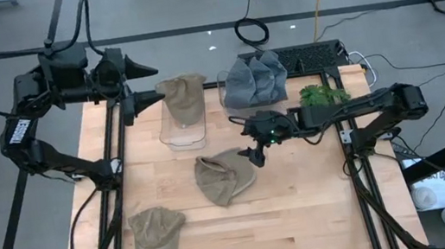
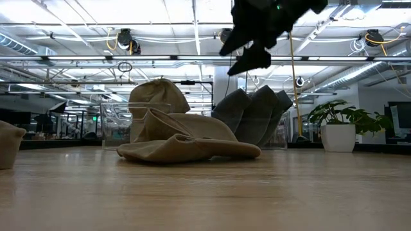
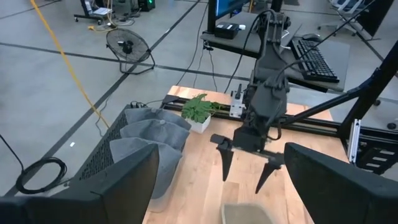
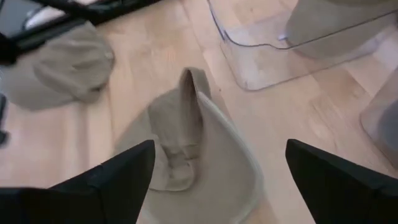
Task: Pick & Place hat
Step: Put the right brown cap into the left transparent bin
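Both of my right gripper's (image 4: 214,171) dark fingers (image 4: 106,180) filled the near edge of my right wrist view, spread wide with nothing between them, and the tan hat (image 4: 196,155) lay in the gap just beyond them. Seen from above, the wooden table (image 1: 304,209) carried that hat (image 1: 221,177) near its centre, crumpled and upside down. It lay lengthwise from about eight o'clock to two o'clock, with the brim end pointing toward my right gripper (image 1: 254,150). From my fingertips the hat lay at roughly eight o'clock, close by and below. In the low view my gripper (image 2: 247,51) hung well clear above the hat (image 2: 189,141), not touching it.

My right arm was plainly the nearer one. My left gripper (image 1: 135,89) hovered, also open, at the table's far left edge, just beside the clear bin (image 1: 181,128) that already held a tan cap (image 1: 183,95). Grey caps (image 1: 256,80) sat stacked at twelve o'clock from my right gripper, and another tan cap (image 1: 155,237) lay at the near left corner.

I judged the coming move to be a drop straight down and slightly toward eight o'clock, to close across the raised fold of the crown.
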### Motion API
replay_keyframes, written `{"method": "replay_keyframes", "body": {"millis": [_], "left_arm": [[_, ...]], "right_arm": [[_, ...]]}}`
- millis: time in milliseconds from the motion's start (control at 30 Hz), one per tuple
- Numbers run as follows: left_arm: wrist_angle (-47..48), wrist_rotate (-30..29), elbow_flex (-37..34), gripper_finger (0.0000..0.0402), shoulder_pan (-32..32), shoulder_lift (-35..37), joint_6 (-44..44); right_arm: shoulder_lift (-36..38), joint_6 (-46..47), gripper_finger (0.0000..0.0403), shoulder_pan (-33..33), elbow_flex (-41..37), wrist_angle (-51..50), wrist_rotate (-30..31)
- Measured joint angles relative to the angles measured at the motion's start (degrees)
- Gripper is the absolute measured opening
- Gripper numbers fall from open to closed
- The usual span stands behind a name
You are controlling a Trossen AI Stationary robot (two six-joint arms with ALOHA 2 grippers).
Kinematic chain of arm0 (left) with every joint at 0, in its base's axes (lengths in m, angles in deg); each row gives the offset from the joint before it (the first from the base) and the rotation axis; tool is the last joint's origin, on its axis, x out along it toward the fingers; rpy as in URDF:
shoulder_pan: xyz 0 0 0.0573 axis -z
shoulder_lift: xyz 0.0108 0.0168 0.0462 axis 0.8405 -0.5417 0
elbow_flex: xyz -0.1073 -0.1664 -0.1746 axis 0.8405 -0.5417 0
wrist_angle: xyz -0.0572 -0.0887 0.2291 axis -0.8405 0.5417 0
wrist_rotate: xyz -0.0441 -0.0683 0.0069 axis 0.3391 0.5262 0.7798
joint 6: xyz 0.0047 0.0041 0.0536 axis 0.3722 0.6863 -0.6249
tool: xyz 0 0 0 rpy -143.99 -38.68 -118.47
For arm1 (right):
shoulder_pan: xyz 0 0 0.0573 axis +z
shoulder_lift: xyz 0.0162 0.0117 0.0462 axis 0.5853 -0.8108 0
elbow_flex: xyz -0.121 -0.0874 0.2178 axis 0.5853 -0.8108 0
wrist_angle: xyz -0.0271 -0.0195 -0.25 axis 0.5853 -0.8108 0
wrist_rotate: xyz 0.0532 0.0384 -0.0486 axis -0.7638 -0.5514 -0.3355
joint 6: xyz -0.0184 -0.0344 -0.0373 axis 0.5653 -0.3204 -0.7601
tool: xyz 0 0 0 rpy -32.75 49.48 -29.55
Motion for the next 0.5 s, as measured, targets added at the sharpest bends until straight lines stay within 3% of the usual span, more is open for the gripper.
{"method": "replay_keyframes", "body": {"millis": [133,333,500], "left_arm": [[0.0,0.0,0.0,0.0351,0.0,-0.02,0.01],[0.01,0.05,0.0,0.0351,0.08,-0.02,0.3],[-0.01,0.11,0.0,0.0351,0.17,-0.02,0.61]], "right_arm": [[0.0,-3.67,0.0346,-0.17,-5.34,5.63,2.85],[-0.22,-3.68,0.0346,-2.64,-8.6,8.66,2.4],[-3.0,-4.82,0.0345,-5.28,-8.61,10.96,-2.13]]}}
